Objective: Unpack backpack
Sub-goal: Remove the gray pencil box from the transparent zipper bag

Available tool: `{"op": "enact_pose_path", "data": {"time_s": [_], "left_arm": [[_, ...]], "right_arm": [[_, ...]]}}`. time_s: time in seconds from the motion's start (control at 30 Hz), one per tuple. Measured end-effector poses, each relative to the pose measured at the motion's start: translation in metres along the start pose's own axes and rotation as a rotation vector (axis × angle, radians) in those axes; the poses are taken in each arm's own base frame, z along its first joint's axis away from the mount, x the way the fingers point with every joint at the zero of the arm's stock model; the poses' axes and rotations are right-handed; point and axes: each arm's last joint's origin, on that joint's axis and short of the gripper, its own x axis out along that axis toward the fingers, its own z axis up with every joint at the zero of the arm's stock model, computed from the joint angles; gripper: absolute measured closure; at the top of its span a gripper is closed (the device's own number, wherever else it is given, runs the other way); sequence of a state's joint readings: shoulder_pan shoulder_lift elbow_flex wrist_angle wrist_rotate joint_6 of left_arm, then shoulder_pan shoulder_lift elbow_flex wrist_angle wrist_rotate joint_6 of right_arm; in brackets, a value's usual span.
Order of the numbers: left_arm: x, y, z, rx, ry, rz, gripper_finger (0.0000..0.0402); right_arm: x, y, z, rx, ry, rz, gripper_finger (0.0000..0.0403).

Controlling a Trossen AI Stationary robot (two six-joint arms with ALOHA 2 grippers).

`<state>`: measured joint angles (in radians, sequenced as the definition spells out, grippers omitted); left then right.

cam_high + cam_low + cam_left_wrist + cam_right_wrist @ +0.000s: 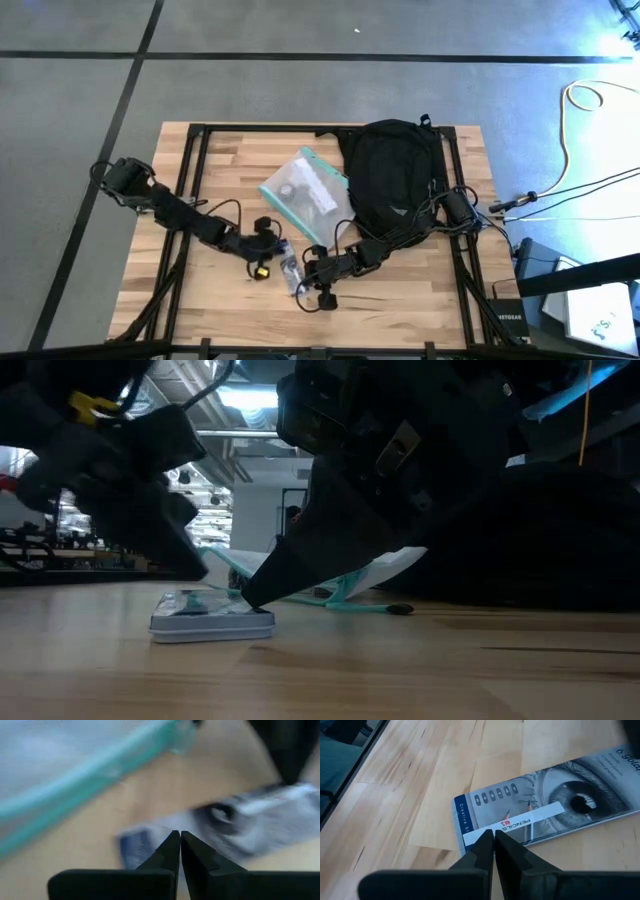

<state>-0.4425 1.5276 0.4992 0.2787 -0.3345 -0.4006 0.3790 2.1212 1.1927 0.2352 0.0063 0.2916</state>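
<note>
On the far right part of the wooden table (240,150) lies the black backpack (392,170). It is flat on the wood, with cables and part of the right arm crossing its near edge. Just beside it, toward the middle, lies a clear pouch with a teal edge (305,195), one corner touching the bag.

In front of the pouch, near the front of the table, is a flat tin of pencils (545,805) with a big eye printed on the lid. Both grippers are down by this tin. The right gripper (493,836) has its two fingers pressed together with nothing between them, and the tips are at the end of the tin. The left gripper (180,837) is also closed tight and holds nothing. It points at the tin from the other side.

The left wrist view is blurry, so the tin there looks smeared. In the low view the dark arms hide only part of the backpack.
</note>
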Motion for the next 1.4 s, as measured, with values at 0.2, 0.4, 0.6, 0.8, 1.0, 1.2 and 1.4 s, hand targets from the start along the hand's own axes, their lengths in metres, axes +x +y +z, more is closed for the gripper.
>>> {"op": "enact_pose_path", "data": {"time_s": [0.2,0.4,0.6,0.8,1.0,1.2,1.4], "left_arm": [[-0.010,-0.023,-0.015,0.009,0.098,-0.150,0.0402],[-0.009,-0.016,-0.023,-0.046,0.159,-0.010,0.0402],[0.001,-0.009,-0.017,-0.073,0.111,-0.013,0.0402],[0.015,0.001,-0.012,-0.102,0.062,-0.003,0.0402],[0.025,0.002,-0.010,-0.087,0.012,-0.030,0.0402],[0.027,0.002,-0.010,-0.089,0.002,-0.036,0.0402],[0.027,0.002,-0.009,-0.084,-0.003,-0.039,0.0402]], "right_arm": [[0.000,0.000,0.000,0.000,-0.001,0.000,0.0402],[0.000,0.000,0.000,-0.001,-0.002,0.001,0.0402],[0.000,0.000,0.001,-0.005,-0.003,0.001,0.0402],[0.000,0.001,0.001,-0.005,-0.005,0.010,0.0402],[0.000,0.001,0.001,-0.007,-0.004,0.021,0.0402],[0.000,0.005,0.009,-0.032,-0.027,0.031,0.0402],[-0.002,0.012,0.030,-0.121,-0.069,-0.010,0.0402]]}}
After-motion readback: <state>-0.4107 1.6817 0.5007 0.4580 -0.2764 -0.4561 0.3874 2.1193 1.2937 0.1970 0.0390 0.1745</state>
